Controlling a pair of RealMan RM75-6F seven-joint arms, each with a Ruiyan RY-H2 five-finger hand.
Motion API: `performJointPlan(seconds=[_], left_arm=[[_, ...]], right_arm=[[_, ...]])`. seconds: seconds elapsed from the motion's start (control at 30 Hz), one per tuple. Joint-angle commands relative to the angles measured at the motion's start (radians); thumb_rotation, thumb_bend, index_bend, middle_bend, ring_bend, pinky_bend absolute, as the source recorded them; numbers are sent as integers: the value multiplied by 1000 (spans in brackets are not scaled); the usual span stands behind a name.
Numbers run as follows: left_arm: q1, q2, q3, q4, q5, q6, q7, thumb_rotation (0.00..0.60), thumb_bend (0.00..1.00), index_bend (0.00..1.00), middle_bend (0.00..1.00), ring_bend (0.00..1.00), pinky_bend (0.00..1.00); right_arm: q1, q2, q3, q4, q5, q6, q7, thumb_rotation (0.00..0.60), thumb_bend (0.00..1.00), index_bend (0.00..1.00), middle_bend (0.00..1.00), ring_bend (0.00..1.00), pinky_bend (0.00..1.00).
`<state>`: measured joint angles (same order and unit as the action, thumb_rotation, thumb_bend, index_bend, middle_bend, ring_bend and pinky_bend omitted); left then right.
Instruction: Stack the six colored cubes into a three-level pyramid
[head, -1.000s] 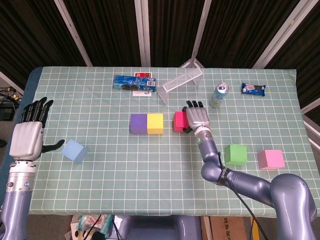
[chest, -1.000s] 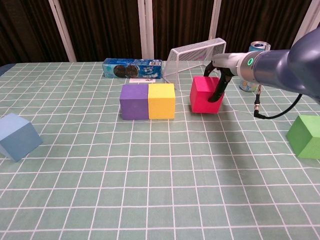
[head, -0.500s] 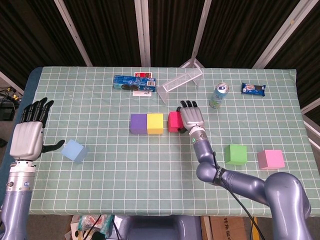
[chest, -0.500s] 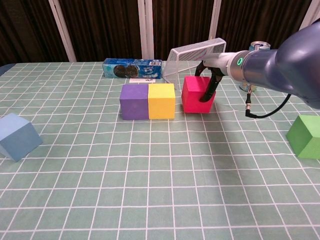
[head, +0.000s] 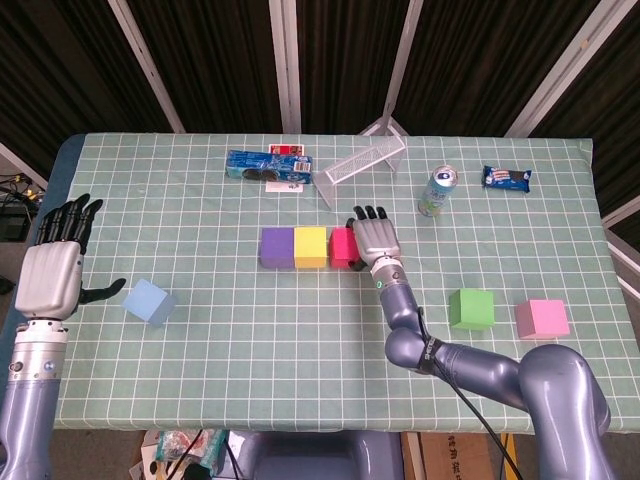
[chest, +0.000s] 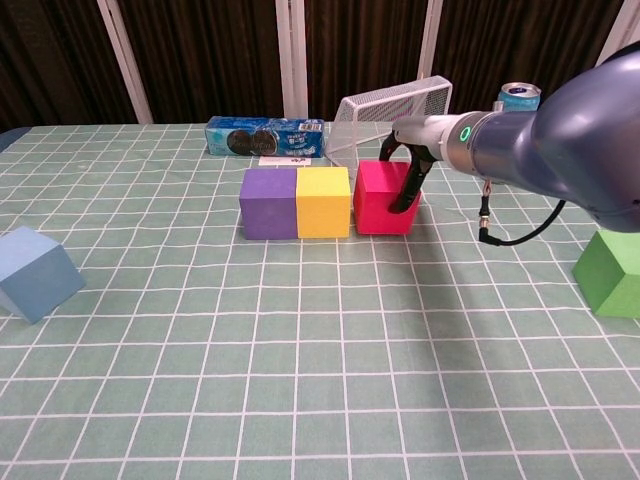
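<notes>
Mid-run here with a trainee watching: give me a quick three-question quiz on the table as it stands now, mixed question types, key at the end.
1. True or false: the red cube stands in one row with the purple cube and yellow cube.
2. Which hand is at the red cube? A) right hand B) left hand C) neither
3. Fill in: the cube nearest the left hand is the ____ cube.

Key: 1 true. 2 A. 3 light blue. The green cube and pink cube sit apart on the robot's right side, not yet stacked.
</notes>
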<state>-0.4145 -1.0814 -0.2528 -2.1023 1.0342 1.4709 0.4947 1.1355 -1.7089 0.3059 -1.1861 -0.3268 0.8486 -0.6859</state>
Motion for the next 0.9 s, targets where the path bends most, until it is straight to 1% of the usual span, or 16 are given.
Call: performJointPlan(seconds=[0.03, 0.9], left_arm=[[0, 1, 0, 0, -3, -1, -1, 600, 46, 0, 0, 0, 40], [-4, 3, -3, 11, -22, -10, -5, 600, 46, 0, 0, 0, 40]], right_arm=[[2, -5, -1, 8, -1, -3, 2, 600, 319, 514, 115, 0, 0], [14, -42, 0, 72, -16, -27, 11, 600, 319, 514, 115, 0, 0]])
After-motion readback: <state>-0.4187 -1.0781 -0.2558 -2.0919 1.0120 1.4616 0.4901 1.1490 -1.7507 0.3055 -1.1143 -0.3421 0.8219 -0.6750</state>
